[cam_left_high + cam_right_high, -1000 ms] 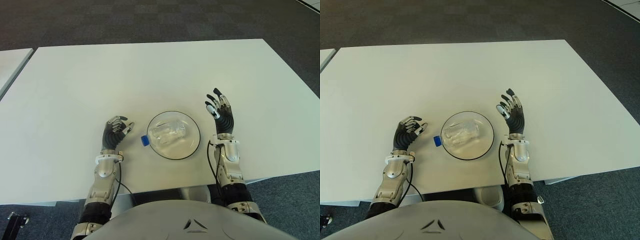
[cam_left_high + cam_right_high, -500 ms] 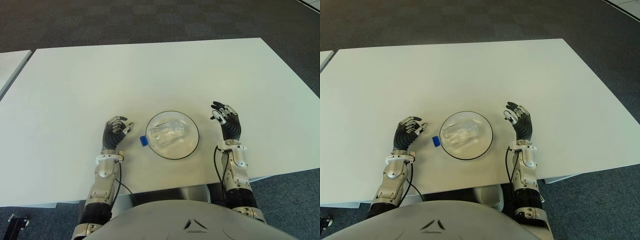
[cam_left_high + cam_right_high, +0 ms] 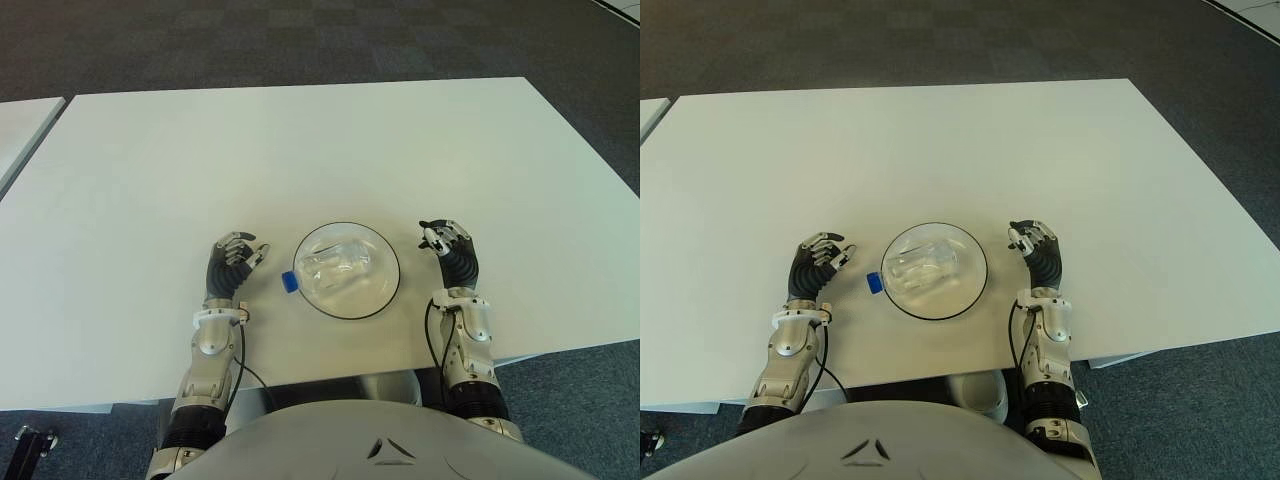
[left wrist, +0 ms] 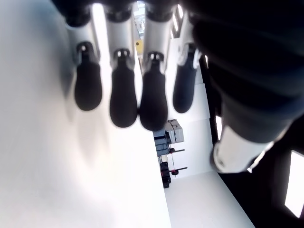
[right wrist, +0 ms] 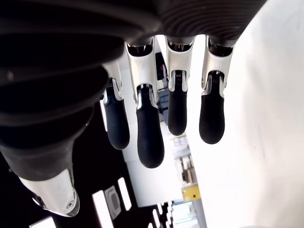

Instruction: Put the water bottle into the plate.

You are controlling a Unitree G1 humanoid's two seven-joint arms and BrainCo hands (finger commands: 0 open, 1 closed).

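Water bottle (image 3: 338, 268) lying in plate (image 3: 385, 295), between both hands' empty, loosely curled fingers (image 3: 440, 235)

White table (image 3: 300, 140) filling most of the frame, matte and evenly lit – far edge across the upper part, near edge low down. Dark grey carpet floor (image 3: 300, 40) beyond it along the top, woven in a faint checker of squares, showing again at lower right (image 3: 590, 400) and lower left. Corner of a second white table (image 3: 20, 125) at the left edge, apart from the first by a narrow gap. Pale strip at the extreme upper right corner – cannot tell what.
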